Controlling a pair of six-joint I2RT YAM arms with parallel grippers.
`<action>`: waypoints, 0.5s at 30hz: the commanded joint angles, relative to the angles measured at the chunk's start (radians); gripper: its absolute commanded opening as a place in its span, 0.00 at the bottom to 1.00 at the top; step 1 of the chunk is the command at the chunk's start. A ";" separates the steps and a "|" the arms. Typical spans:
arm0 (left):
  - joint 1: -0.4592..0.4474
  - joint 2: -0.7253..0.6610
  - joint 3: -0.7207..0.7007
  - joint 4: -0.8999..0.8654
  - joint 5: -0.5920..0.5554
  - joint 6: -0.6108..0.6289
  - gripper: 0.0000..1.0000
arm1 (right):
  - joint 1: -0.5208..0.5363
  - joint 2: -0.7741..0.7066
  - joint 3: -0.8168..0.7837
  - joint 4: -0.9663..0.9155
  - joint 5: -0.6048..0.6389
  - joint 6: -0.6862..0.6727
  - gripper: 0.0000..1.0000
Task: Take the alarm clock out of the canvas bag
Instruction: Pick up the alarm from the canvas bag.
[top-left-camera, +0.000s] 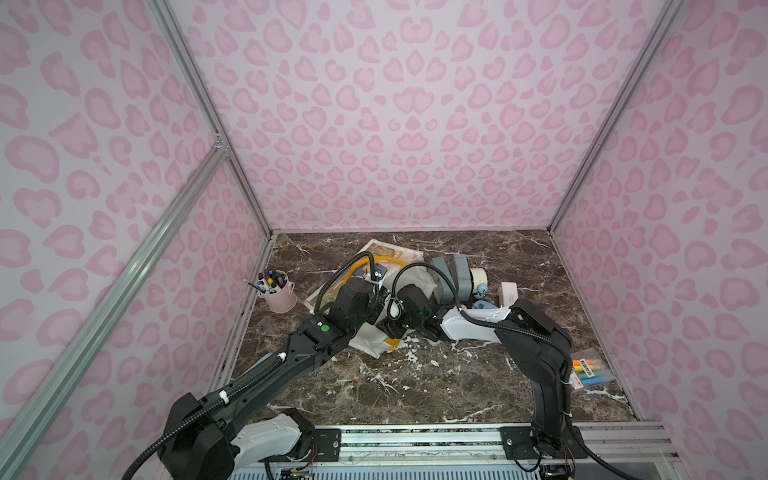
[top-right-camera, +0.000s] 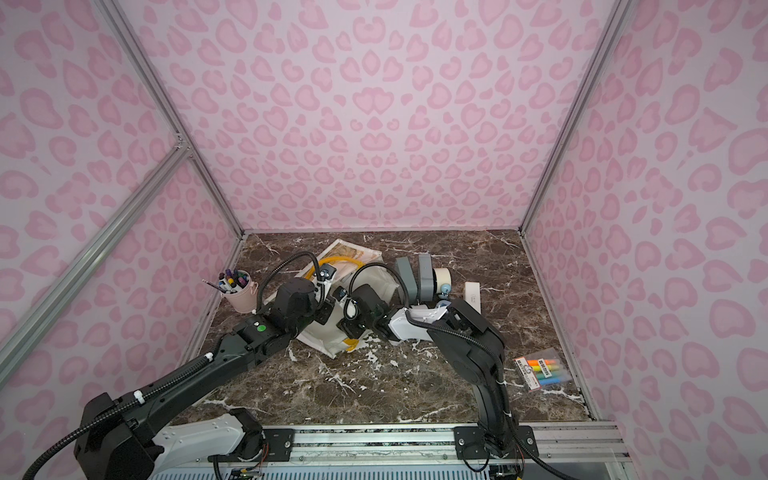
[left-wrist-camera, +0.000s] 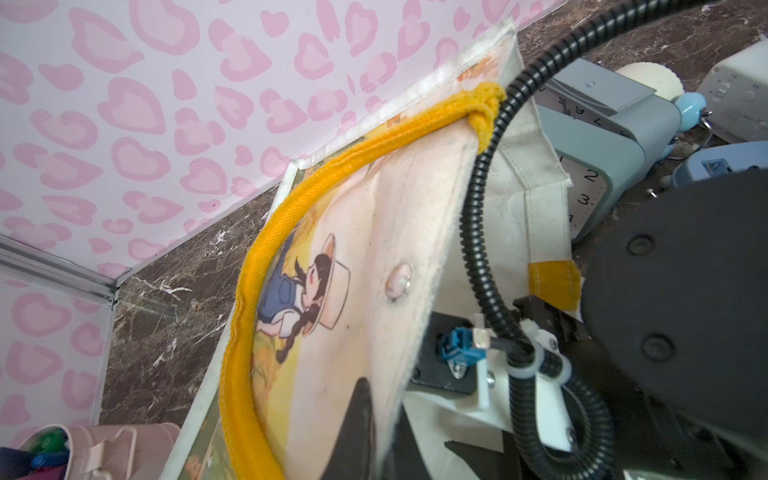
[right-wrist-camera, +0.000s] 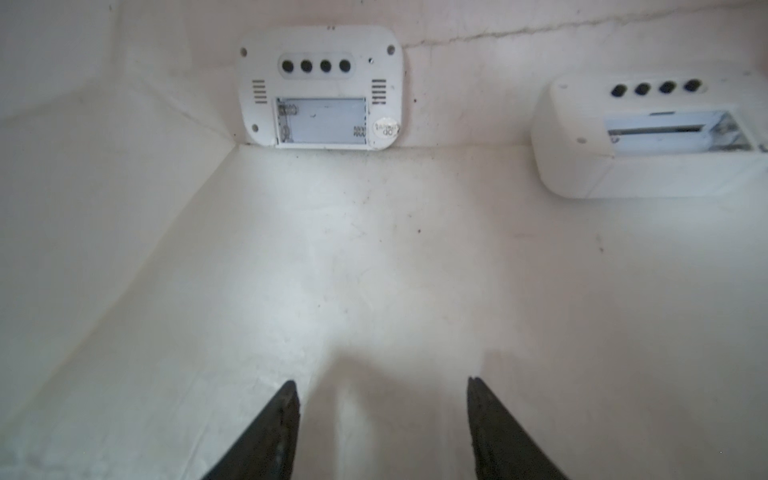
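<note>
Deep inside the canvas bag (right-wrist-camera: 374, 270), right jaws spread and empty: straddle the alarm clock (right-wrist-camera: 322, 87) ahead squarely, left jaws clamped shut on the bag.

A pink pen bucket (top-left-camera: 279, 296) full of markers stands near the marble worktop's (top-left-camera: 415, 386) left edge. A clear pack of highlighters (top-left-camera: 588, 371) lies flat by the right edge, toward the front.

one canvas bag (top-left-camera: 390, 251), two white clocks (right-wrist-camera: 322, 87) inside, two grey clocks (top-left-camera: 461, 276), one pen bucket (top-left-camera: 279, 296), one highlighter pack (top-left-camera: 588, 372)
</note>
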 joint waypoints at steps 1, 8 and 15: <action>0.000 0.000 0.020 -0.019 0.007 0.000 0.03 | -0.025 0.042 0.054 0.051 0.056 0.154 0.76; -0.016 0.032 0.039 -0.016 0.080 -0.014 0.03 | -0.038 0.124 0.166 0.092 0.185 0.137 0.85; -0.026 0.066 0.063 -0.032 0.118 0.008 0.03 | -0.087 0.243 0.347 -0.034 0.213 0.181 0.95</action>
